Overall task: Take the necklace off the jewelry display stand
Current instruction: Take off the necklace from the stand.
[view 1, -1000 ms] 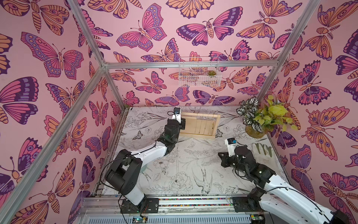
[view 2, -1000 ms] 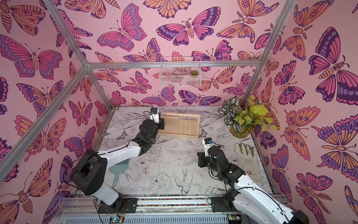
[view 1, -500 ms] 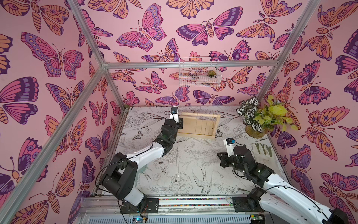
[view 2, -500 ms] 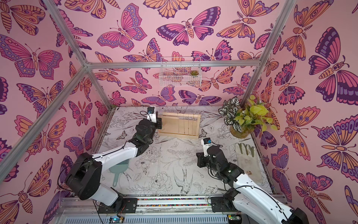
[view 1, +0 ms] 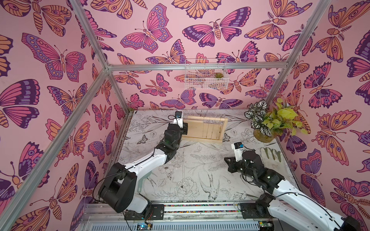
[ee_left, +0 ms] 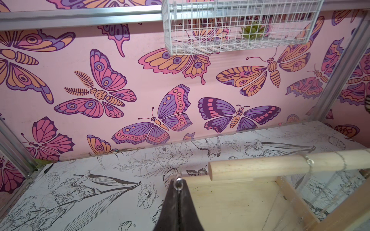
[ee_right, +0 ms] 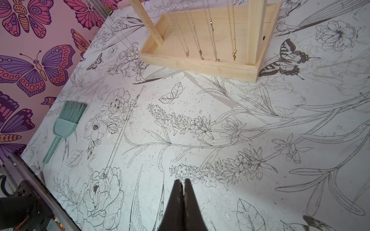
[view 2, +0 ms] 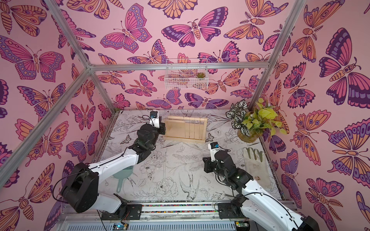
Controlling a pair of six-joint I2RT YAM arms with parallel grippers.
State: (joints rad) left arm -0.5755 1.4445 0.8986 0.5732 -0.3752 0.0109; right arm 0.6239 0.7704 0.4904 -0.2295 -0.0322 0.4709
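Note:
The jewelry display stand (view 1: pixel 202 130) (view 2: pixel 184 130) is pale wood and stands at the back of the table. Several thin necklaces (ee_right: pixel 212 36) hang from its round crossbar (ee_left: pixel 260 165) over the base board (ee_right: pixel 200 66). My left gripper (view 1: pixel 185 128) (ee_left: pixel 178 183) sits just off the crossbar's free end, shut on the small silver ring of a necklace (ee_left: pixel 178 183). That necklace's chain is hidden. My right gripper (view 1: pixel 228 161) (ee_right: pixel 182 181) hovers low over the table's middle, shut and holding nothing.
A loose silver chain (ee_right: pixel 120 138) lies on the table near a teal brush (ee_right: pixel 66 124). A potted plant (view 1: pixel 268 122) and a pale glove (view 1: pixel 270 154) are at the right. A white wire basket (view 1: pixel 206 78) hangs on the back wall.
My left gripper has shifted a little to the left, away from the stand, still shut. The right arm has barely moved.

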